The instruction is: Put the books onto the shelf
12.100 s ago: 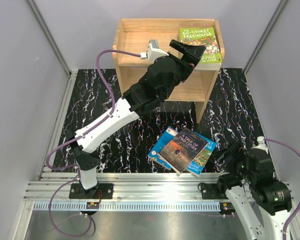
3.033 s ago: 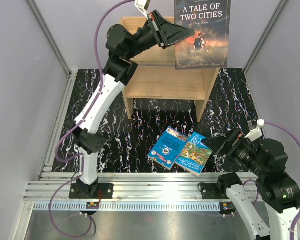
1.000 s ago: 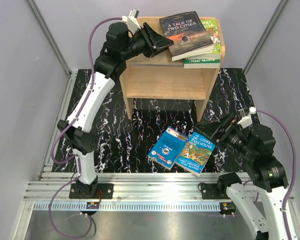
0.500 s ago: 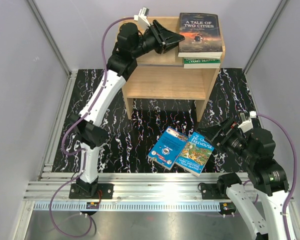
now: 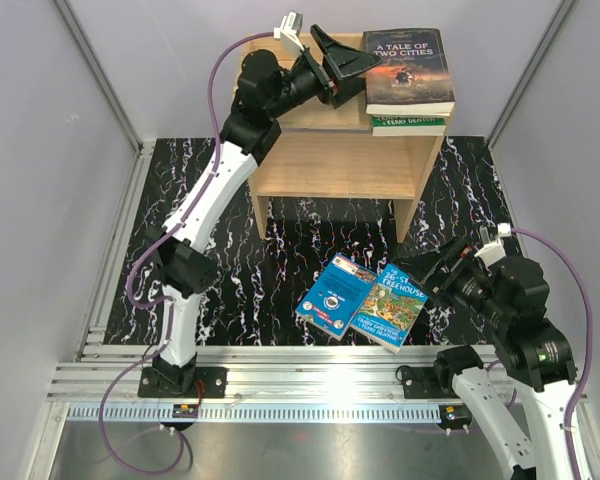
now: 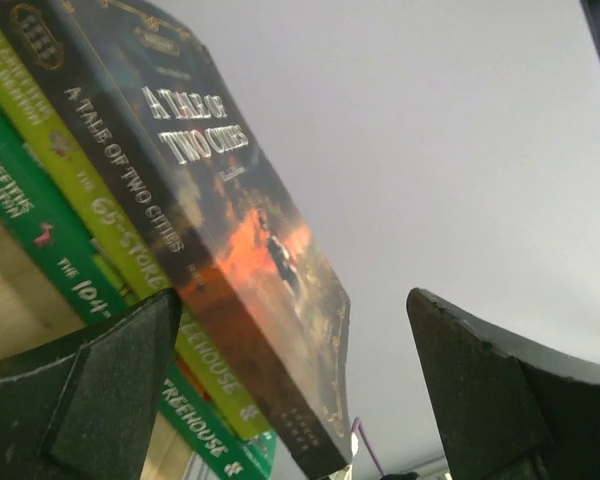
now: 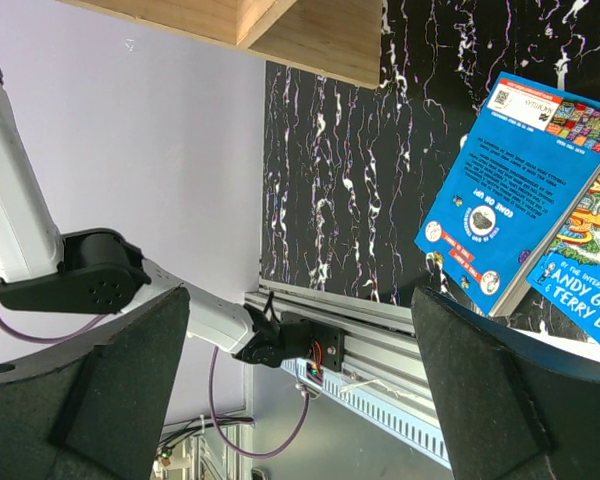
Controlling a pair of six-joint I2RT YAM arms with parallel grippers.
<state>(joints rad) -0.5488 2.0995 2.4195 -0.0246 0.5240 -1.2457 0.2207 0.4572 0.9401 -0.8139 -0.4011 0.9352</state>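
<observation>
- The tabletop (image 5: 180, 200), black with white veining, spreads beneath the right hand (image 7: 300, 295) and carries the two books not yet shelved.
- The shelf (image 5: 330, 160) stands under the left hand (image 5: 348, 58), and the finished stack sits on its rimmed top.
- The left hand is spread wide and grips nothing. "A Tale of Two Cities" (image 5: 408, 68) lies just ahead of its fingertips, flat on the green Treehouse book (image 5: 410, 126) (whether a finger brushes the cover, I cannot tell).
- The right hand is likewise fully spread and empty. The plainer blue book (image 5: 332, 293) and the cartoon-covered blue book (image 5: 390, 305) lie just ahead of it and below, side by side and touching.
- Those paperbacks look light, thin and bendy, with glossy covers that may slip. Lying flat they offer little to pinch, so a raised edge nearest the right hand seems the best hold.
</observation>
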